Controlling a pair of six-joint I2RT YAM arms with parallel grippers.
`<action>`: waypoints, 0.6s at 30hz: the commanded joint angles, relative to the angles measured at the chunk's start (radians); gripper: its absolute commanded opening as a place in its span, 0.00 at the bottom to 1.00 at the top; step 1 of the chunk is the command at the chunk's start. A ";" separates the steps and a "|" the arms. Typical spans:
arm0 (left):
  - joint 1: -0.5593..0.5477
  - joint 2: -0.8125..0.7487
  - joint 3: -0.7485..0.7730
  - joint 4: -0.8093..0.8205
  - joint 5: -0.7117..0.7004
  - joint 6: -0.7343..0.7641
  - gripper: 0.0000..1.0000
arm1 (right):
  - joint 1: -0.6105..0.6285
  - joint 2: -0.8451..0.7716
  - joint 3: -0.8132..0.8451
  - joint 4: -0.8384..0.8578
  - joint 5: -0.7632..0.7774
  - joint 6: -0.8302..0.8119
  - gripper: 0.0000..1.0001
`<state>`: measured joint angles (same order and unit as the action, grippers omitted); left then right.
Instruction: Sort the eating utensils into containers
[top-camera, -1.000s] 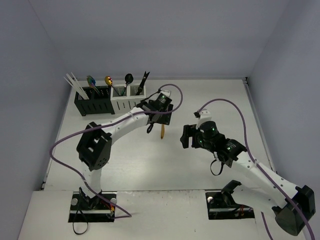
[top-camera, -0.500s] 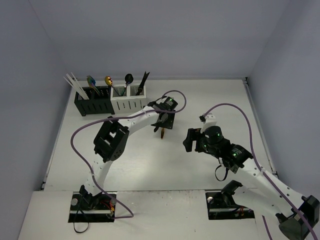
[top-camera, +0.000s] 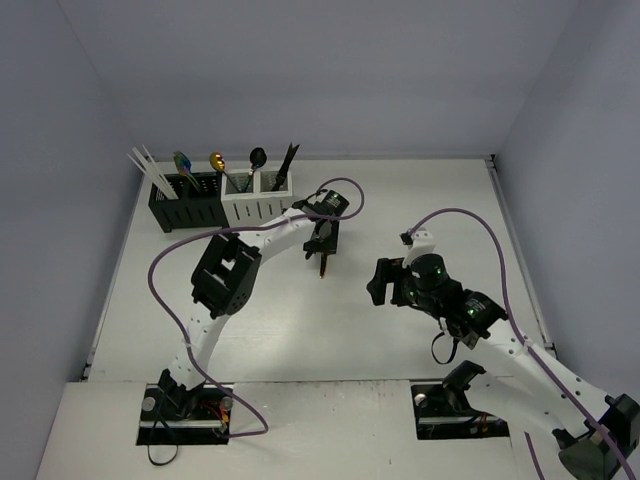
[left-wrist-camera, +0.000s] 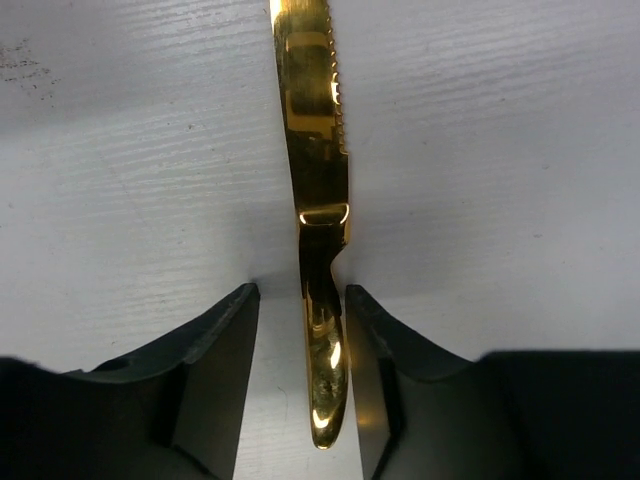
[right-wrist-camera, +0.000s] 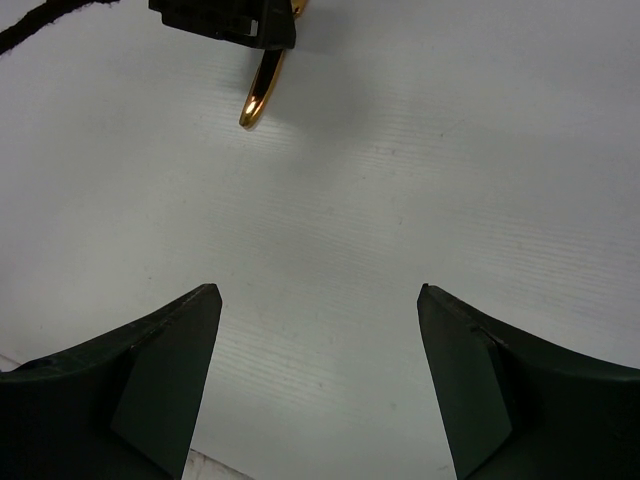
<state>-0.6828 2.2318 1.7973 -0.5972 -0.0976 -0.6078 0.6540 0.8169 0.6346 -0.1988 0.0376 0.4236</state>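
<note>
A gold knife (left-wrist-camera: 318, 200) lies flat on the white table, also seen in the top view (top-camera: 323, 266). My left gripper (left-wrist-camera: 300, 292) is open and low over it. Its fingers (left-wrist-camera: 215, 340) straddle the knife's handle, with a gap on the left side only and the blade pointing away from the wrist. My right gripper (right-wrist-camera: 318, 290) is open and empty, to the right of the knife in the top view (top-camera: 378, 282). The black container (top-camera: 185, 208) and the white container (top-camera: 255, 203) stand side by side at the far left. They hold pale chopsticks (top-camera: 146, 166), spoons and dark utensils.
The right wrist view shows the left gripper's black body (right-wrist-camera: 225, 20) and the knife's end (right-wrist-camera: 256, 98) at its top edge. Purple cables loop over both arms. Grey walls close the table at the back and both sides.
My left gripper has come down over the gold knife's handle, and its elbow has folded toward the table's middle. My right gripper has drawn back a little. The knife has not moved.
</note>
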 joint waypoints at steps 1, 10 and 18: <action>0.019 0.015 0.047 -0.007 0.024 -0.017 0.30 | -0.005 -0.002 0.007 0.031 0.002 0.011 0.77; 0.032 0.075 0.103 -0.021 0.040 0.004 0.03 | -0.005 0.004 0.007 0.032 -0.001 0.010 0.77; 0.049 0.083 0.123 -0.039 0.060 0.055 0.00 | -0.005 0.002 0.008 0.030 -0.001 0.008 0.77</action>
<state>-0.6502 2.3064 1.9169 -0.6167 -0.0488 -0.6010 0.6540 0.8169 0.6308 -0.1993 0.0376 0.4232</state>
